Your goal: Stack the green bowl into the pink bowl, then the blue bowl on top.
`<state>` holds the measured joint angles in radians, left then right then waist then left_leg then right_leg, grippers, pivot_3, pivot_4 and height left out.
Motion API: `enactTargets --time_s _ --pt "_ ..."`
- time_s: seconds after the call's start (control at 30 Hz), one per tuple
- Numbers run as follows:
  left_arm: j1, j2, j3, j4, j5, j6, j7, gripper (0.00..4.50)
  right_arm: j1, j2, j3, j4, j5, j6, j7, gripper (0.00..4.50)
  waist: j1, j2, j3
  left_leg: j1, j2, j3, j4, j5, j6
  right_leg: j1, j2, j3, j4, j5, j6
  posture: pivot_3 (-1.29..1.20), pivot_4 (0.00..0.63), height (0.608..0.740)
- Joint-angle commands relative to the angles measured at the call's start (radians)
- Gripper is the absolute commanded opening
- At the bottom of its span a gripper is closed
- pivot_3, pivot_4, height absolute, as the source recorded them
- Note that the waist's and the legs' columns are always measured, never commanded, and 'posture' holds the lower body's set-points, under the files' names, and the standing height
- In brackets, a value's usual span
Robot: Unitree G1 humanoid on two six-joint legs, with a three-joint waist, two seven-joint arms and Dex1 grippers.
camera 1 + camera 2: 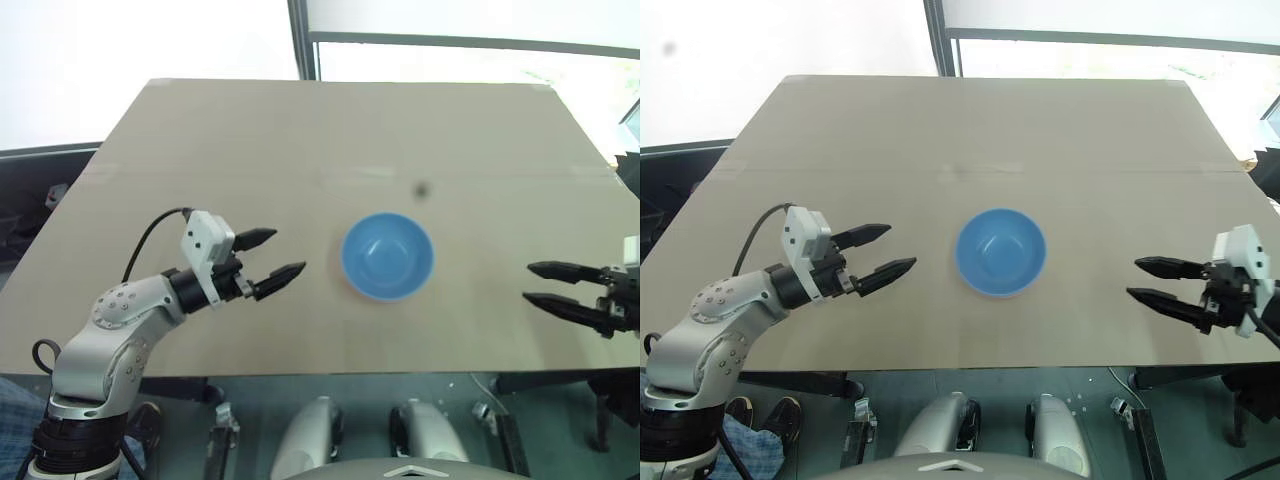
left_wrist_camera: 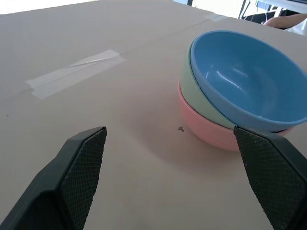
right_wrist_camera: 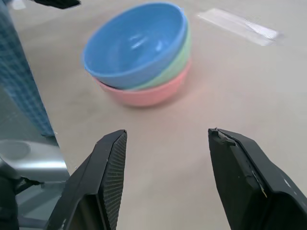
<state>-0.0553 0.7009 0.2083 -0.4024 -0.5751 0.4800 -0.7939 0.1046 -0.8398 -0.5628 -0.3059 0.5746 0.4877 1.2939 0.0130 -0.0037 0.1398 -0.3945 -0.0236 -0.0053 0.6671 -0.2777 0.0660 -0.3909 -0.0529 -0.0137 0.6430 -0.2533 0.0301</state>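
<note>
The three bowls stand nested in one stack at the middle of the table. On top sits the blue bowl (image 1: 388,255), tilted a little; under it the green bowl (image 2: 194,96), and the pink bowl (image 2: 206,129) at the bottom. From above, the blue bowl hides the other two. My left gripper (image 1: 272,262) hangs open to the left of the stack, apart from it, with nothing between its fingers. My right gripper (image 1: 1152,281) is open and empty well to the right, near the table's right side.
The bowls rest on a tan table (image 1: 330,130) with strips of clear tape (image 2: 74,72) on it. A small dark mark (image 1: 421,189) lies beyond the stack. A window frame (image 1: 300,40) stands behind the far edge.
</note>
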Motion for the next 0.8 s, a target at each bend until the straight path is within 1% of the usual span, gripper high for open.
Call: enactTargets --time_s 0.03,0.23,0.53,0.8 --pt "0.008 0.009 0.015 0.056 0.052 -0.096 -0.038 4.5 0.013 -0.002 -0.028 0.059 -0.019 -0.145 0.038 2.81 0.002 0.0 0.0 0.0 0.0 0.0 0.0 0.0 0.0 0.0 0.0 0.0 0.0 0.0 0.0 0.0 0.15 0.74" --pt "0.016 0.006 0.019 0.08 0.062 -0.13 -0.061 4.5 0.031 0.008 -0.003 0.119 -0.023 -0.241 0.038 2.81 0.004 0.0 0.0 -0.003 0.0 0.0 0.0 0.0 0.0 -0.001 0.0 0.0 -0.002 0.0 0.0 0.0 0.15 0.74" --pt "0.031 -0.004 0.012 0.086 0.081 -0.163 -0.064 4.5 0.026 -0.008 0.039 0.187 -0.031 -0.298 0.034 2.81 0.003 0.0 0.0 -0.002 0.0 0.0 0.0 -0.001 0.002 -0.001 0.0 0.0 -0.002 0.0 0.0 0.0 0.15 0.74" --pt "0.043 -0.007 0.008 0.08 0.098 -0.182 -0.06 4.5 0.019 -0.011 0.068 0.201 -0.035 -0.312 0.026 2.81 0.003 0.0 0.0 -0.002 0.0 0.0 0.0 -0.001 0.002 -0.001 0.0 0.0 -0.002 0.0 0.0 0.0 0.15 0.74"
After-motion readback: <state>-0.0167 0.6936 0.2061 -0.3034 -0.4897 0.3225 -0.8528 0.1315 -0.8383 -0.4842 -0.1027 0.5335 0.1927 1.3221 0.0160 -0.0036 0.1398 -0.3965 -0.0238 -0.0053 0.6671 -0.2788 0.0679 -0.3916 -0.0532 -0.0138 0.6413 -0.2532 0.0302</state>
